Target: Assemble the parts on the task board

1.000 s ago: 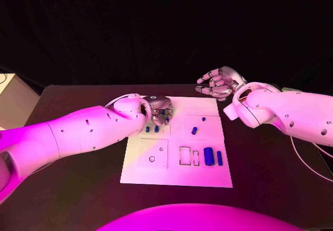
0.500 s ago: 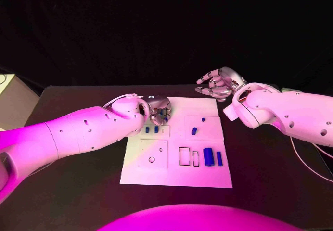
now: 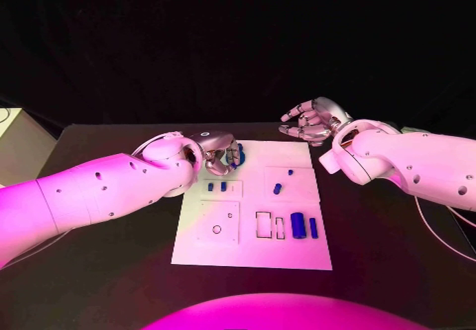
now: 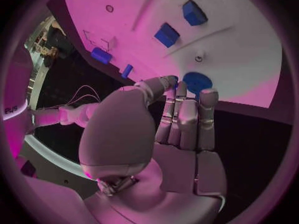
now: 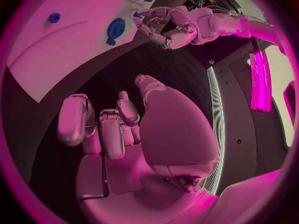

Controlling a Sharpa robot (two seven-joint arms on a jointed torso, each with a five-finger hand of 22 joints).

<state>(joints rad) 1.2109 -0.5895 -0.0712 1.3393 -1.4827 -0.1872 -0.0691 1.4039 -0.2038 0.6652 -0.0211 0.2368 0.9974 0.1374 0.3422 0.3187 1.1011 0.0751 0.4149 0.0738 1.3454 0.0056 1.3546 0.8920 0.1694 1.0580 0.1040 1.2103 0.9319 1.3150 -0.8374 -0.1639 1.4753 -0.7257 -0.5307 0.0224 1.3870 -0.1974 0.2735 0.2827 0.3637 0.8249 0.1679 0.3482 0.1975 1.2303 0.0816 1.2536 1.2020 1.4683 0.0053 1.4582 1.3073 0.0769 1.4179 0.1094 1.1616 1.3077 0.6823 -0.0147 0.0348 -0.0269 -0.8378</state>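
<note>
The white task board (image 3: 248, 247) lies mid-table. My left hand (image 3: 218, 155) hovers over its far left corner, fingers curled and close together. A round blue part (image 3: 238, 155) sits at its fingertips (image 4: 181, 87); the same round blue part (image 4: 196, 79) seems to lie on the board, and whether the hand holds it is unclear. From the right wrist, a strip of white board shows between that part (image 5: 115, 30) and the left hand (image 5: 162, 27). My right hand (image 3: 312, 120) hangs beyond the far right corner, its loosely curled fingers (image 5: 102, 124) holding nothing.
Small blue pieces lie on the board: a pair (image 3: 217, 185) under the left hand, two (image 3: 278, 186) in the middle, two longer ones (image 3: 305, 225) at the right beside rectangular slots (image 3: 265, 223). A pale box (image 3: 15, 141) stands at the table's left edge.
My left hand has drawn back toward the board's far left corner, and the round blue part now shows beside its fingertips. The right hand has barely moved.
</note>
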